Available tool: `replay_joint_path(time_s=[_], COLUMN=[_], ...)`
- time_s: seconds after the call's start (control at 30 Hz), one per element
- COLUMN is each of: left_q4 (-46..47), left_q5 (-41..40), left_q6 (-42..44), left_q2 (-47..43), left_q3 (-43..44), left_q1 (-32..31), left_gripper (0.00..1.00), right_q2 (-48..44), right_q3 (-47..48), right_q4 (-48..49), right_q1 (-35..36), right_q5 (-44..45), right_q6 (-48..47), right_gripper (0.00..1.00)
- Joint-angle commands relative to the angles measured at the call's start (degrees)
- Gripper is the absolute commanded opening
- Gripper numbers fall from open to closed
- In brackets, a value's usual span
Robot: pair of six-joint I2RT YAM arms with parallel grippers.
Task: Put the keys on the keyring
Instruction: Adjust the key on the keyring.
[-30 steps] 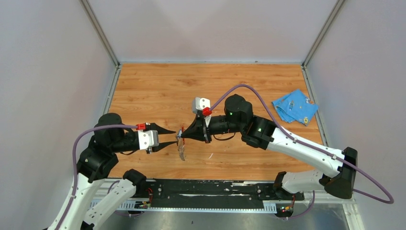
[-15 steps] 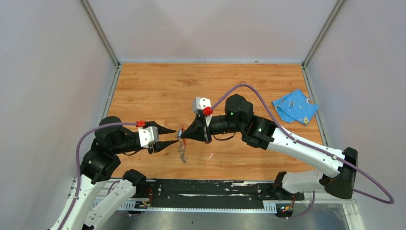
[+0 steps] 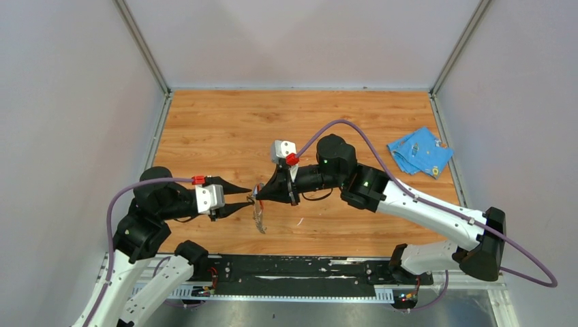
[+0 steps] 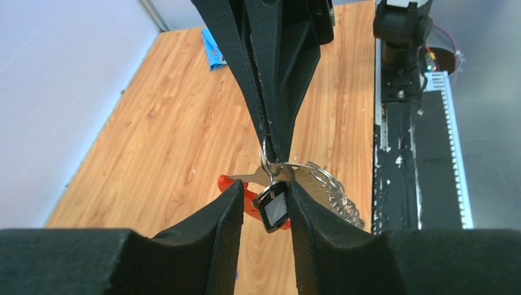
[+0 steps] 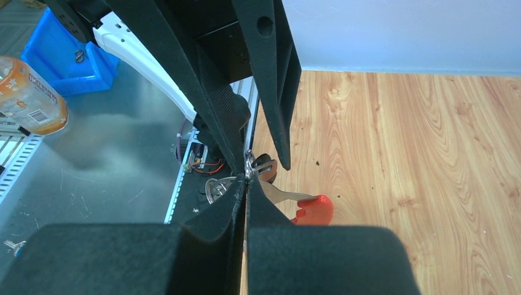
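Observation:
My right gripper is shut on the small metal ring of the keyring and holds it above the table. The red and silvery-grey fob hangs below it. The black-headed key hangs on the ring between my left gripper's fingers. My left gripper is open; the key touches its right finger, with a gap to the other. In the right wrist view my gripper pinches the ring, with the red fob end beside it. I cannot make out the blue-headed key.
A crumpled blue cloth lies at the table's right edge with small objects on it. It also shows in the left wrist view. A black rail runs along the near edge. Grey walls enclose the table on three sides.
My left gripper has closed slightly around the hanging key. My right arm has shifted slightly left with the keyring still held.

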Motion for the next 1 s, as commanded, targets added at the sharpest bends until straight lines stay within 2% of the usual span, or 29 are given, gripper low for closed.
replay_joint_path(time_s=[0.0, 0.13, 0.43, 0.7, 0.9, 0.97], left_q4=[-1.88, -3.74, -4.54, -4.41, -4.53, -4.49], left_q5=[1.65, 0.49, -2.07, -2.27, -2.83, -3.37], left_q6=[3.07, 6.13, 15.01, 25.53, 26.17, 25.10], left_q2=[0.28, -0.21, -2.47, -4.56, -5.01, -5.65], left_q3=[-0.51, -0.59, -1.04, -2.79, -2.79, -2.60], left_q1=[-0.29, -0.29, -0.29, -0.29, -0.28, -0.29], left_gripper=[0.33, 0.21, 0.12, 0.10, 0.09, 0.13], right_q2=[-0.14, -0.44, -0.13, 0.95, 1.20, 1.25], right_q3=[0.70, 0.45, -0.29, -1.23, -1.33, -1.32], right_q4=[1.01, 1.01, 3.32, 7.13, 7.34, 7.26], right_q1=[-0.83, -0.85, -1.27, -1.29, -1.29, -1.37], right_q5=[-1.88, -1.99, -2.63, -3.41, -3.33, -3.42], right_q6=[0.14, 0.34, 3.15, 6.18, 6.41, 6.31], right_gripper=[0.00, 0.00, 0.00, 0.00, 0.00, 0.00])
